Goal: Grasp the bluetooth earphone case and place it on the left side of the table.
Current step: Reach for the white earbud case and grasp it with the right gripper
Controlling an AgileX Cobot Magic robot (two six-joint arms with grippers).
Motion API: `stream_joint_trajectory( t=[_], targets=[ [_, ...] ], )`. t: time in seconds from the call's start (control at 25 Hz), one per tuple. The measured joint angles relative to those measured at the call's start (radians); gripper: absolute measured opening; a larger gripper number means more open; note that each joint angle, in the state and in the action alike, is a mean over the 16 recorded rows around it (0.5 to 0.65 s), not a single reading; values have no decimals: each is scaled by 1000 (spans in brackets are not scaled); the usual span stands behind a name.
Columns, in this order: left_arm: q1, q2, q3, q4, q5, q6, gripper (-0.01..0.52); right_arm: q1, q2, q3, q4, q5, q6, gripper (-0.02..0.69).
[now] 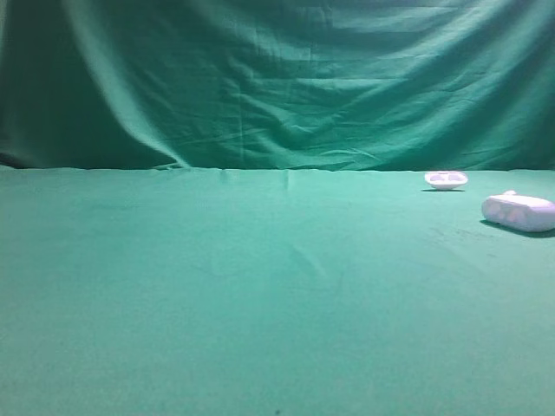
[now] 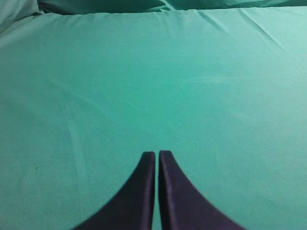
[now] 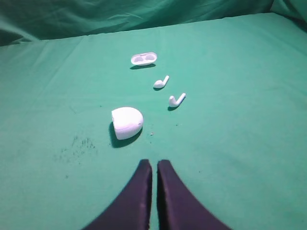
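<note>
The earphone case (image 3: 127, 122) lies on the green table (image 3: 240, 143), a smooth white rounded lump with its flat end turned toward 9 o'clock in the right wrist view. The right pincer (image 3: 154, 165) sits low in that view with its two dark fingers pressed together, only a thin slit between the tips, and nothing between them. From those tips the case lies at about 11 o'clock, near but clearly apart from them, with bare cloth between. A patch of dark specks marks the cloth at about 9 o'clock from the case.

Farther along, two small white earbuds lie beyond the case: one earbud (image 3: 176, 99) at roughly 1 o'clock from the pincer, the other earbud (image 3: 160, 82) a little past it. Beyond both rests a shallow white tray (image 3: 144, 58) with two hollows, at about 12 o'clock.

In the high view the case (image 1: 519, 211) lies at the far right edge of the table, with the tray (image 1: 446, 179) at its 10 o'clock, close to the hanging green curtain (image 1: 277, 78).

The left pincer (image 2: 157, 154) likewise has its fingers together, tips almost touching, over plain green cloth.
</note>
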Motion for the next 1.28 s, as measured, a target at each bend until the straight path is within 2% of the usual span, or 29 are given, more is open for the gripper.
stream_joint_trajectory(
  t=[0.6,1.04,1.16,1.28],
  targets=[
    [0,0,0,0,0,0,0,0,0,0,0,-14,-4,0],
    [0,0,0,0,0,0,0,0,6,-25,91,-303,-7,0],
    [0,0,0,0,0,0,0,0,34,-77,122,-337,-12,0],
    [0,0,0,0,0,0,0,0,89,-155,145,-307,-20,0]
  ],
)
